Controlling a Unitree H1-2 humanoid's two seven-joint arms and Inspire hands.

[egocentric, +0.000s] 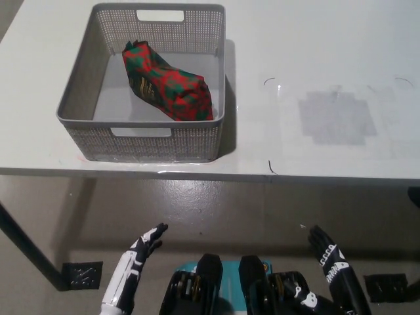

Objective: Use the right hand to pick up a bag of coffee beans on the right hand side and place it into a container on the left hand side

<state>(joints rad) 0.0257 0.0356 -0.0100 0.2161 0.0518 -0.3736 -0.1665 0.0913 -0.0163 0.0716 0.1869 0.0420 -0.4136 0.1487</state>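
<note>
Red-green coffee bag (167,82) inside grey basket (88,85) on white table (315,59).

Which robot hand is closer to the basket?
The white left robot hand, open below the table edge, under the grey basket holding the coffee bag. The black right robot hand is off to the right.

Red-green bag (167,82), grey basket (141,141)
</note>
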